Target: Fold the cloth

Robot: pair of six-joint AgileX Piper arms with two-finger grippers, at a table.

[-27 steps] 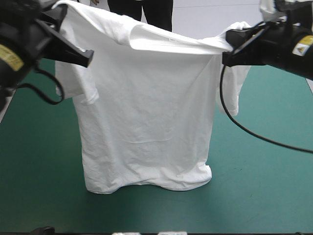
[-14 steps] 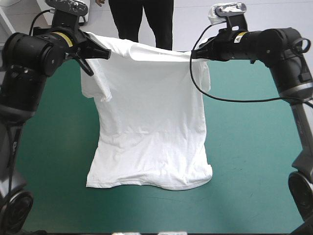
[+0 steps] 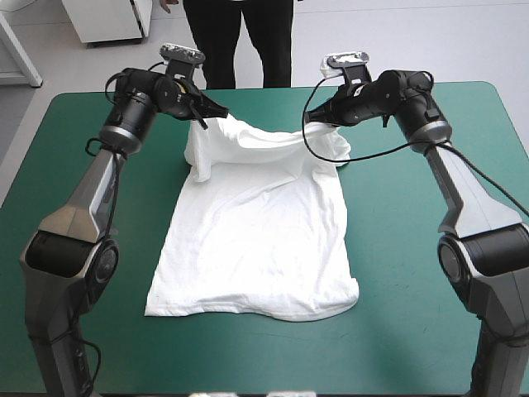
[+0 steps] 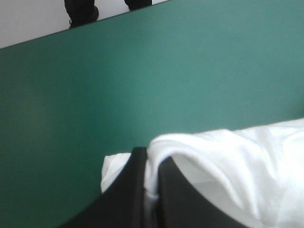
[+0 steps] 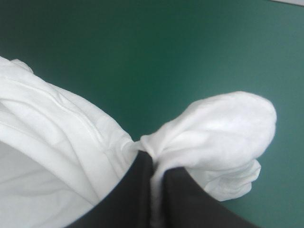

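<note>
Up by the far edge of the teal-green desk [image 3: 397, 314], both jaws pinch the white short-sleeved T-shirt [image 3: 256, 231], shoulders I think; let go unevenly and you'll bunch it.

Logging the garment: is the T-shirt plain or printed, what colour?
The short-sleeved T-shirt is plain white, no print showing; clearest in the high view.

Black jaws pinch the T-shirt [image 4: 228, 156] above the teal-green cover [image 4: 142, 71].
</note>
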